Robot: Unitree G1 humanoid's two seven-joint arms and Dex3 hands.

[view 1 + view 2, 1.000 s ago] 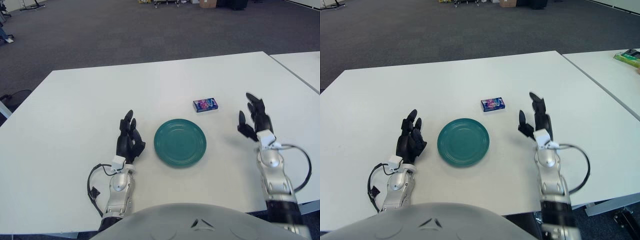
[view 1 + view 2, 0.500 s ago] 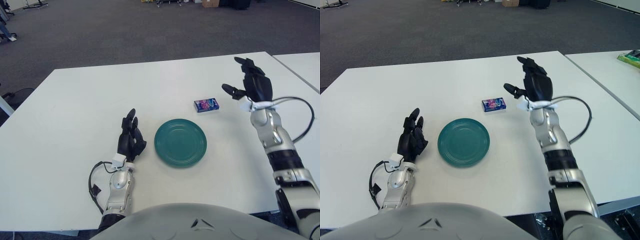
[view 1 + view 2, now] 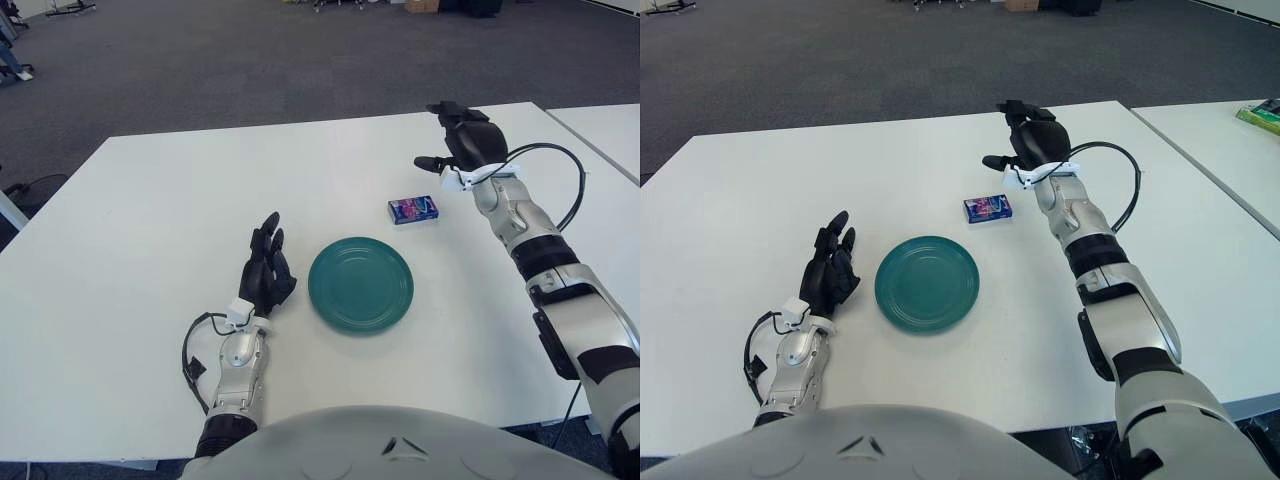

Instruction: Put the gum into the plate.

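The gum [image 3: 412, 209] is a small blue and purple pack. It lies flat on the white table [image 3: 150, 230], a bit behind the green plate [image 3: 360, 284] and toward the right, with bare table between them. So the gum is not in the plate yet, and nothing is holding it. The plate has nothing in it, and it sits in the middle of the table, close to the robot, where it should be easy to drop something in. The right hand [image 3: 462, 142] is up in the air, just behind the gum and to its right. Its fingers are spread apart and hold nothing, and one finger sticks out to the side above the gum. I think the hand is held open like this so it can come down around the pack and pinch it. The pack is thin and flat, so the fingers will likely need to get at its edges, and it could slide away if it gets bumped. The left hand [image 3: 264, 277] shows beside the plate, on its left side, with fingers loose and holding nothing. It seems to be waiting out of the way.
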